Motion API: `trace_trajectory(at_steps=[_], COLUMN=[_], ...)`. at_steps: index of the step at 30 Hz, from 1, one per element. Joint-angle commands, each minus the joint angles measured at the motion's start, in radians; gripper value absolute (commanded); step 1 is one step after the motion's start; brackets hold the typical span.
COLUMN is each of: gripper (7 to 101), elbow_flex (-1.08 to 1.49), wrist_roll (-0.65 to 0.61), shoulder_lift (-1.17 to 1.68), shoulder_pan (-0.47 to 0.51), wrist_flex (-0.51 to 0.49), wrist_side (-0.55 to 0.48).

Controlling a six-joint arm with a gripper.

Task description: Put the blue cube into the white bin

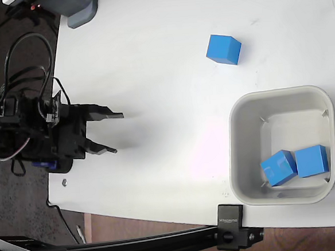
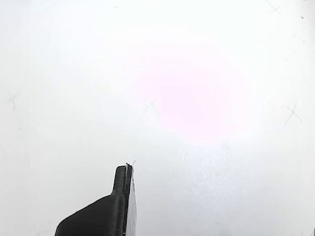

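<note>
Right up against the wrist camera you have one black finger (image 2: 106, 209) of the tool, rising from the bottom edge left of centre, with nothing but bare white tabletop (image 2: 206, 98) behind it; a few faint scratches mark that surface. No cube and no bin show in this view.

Turn to the fixed view and you see the tool (image 1: 115, 132) at centre left of the frame, its two dark fingers pointing right and spread apart with nothing between them. Behind it, at the far left edge of the tabletop (image 1: 151, 57), sits the black wrist body with looping cables (image 1: 22, 55).

Your blue cube (image 1: 223, 48) rests on the tabletop in the upper middle-right of the frame, well apart from the tool and a little above the bin's upper left corner, not touching it.

Look at the white bin (image 1: 235, 149) in the lower right: it stands upright with its open mouth toward the camera. Inside it, two other blue cubes (image 1: 294, 164) lie side by side against the lower wall, touching each other, the left one turned at a slight angle.

At the upper left edge a grey box (image 1: 81, 8) is partly cut off by the frame. Along the bottom a black rail with a clamp (image 1: 231, 234) grips the tabletop edge just below the bin.
</note>
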Motion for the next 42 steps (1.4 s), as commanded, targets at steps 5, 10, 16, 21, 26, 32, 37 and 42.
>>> trace_trajectory(at_steps=[5,10,16,21,26,32,37,42], gripper=[100.0,100.0,100.0,99.5,100.0,100.0,100.0,100.0], elbow_flex=[-0.026,-0.026,-0.13,-0.336,-0.512,-0.627,-0.764,-0.87], wrist_roll=[0.002,0.002,-0.003,-0.015,0.043,0.169,0.249,0.334], shoulder_lift=[0.023,0.023,-0.002,-0.233,-0.503,-0.707,-0.896,-1.043], shoulder_pan=[-0.008,-0.008,0.012,0.06,0.037,-0.089,-0.166,-0.218], wrist_flex=[-0.015,-0.015,0.026,0.023,-0.104,-0.262,-0.305,-0.36], wrist_side=[0.012,0.012,0.015,0.026,0.061,0.212,0.262,0.27])
